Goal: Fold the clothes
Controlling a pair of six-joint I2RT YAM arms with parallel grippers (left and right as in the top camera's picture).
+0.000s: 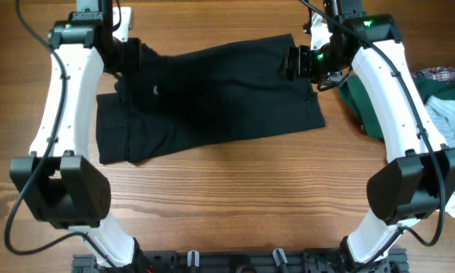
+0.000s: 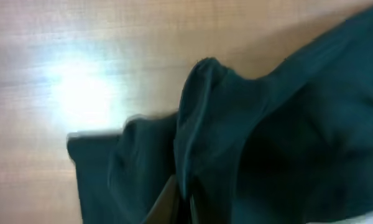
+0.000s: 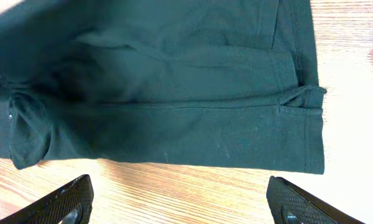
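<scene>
1. Wood-grain brown tabletop (image 1: 235,182) under both arms; light glare on it in the left wrist view.
2. Black short-sleeved soft-fabric polo shirt (image 1: 212,98) lies spread on the far half of the table. Its long axis runs from my left pincer to my right pincer, slightly tilted. Small white chest logo (image 1: 156,91) sits toward the left-pincer end.
3. Left pincer (image 1: 133,59): clamped on shirt fabric at the collar/shoulder end. The left wrist view shows a ridge of black cloth (image 2: 196,124) drawn up into the fingers, with the rest of the shirt trailing off to that pincer's right.
4. Right pincer (image 3: 181,200): jaws wide, holding nothing. It hovers over the shirt's right end. The shirt is below the fingertips, not touching.
5. Hem side slit (image 3: 301,99) is off toward the right-hand finger, so the hem corner is on that side.
6. My read: one end is pinched and the other isn't. The right pincer is nearer the hem end, so it goes down onto that corner.
7. Risk: thin, soft cloth, so I could catch only the top layer or bunch it.
8. Dark green garment (image 1: 360,98) and pale blue-white garment (image 1: 447,114) lie outboard of the right pincer and aren't part of this job.
</scene>
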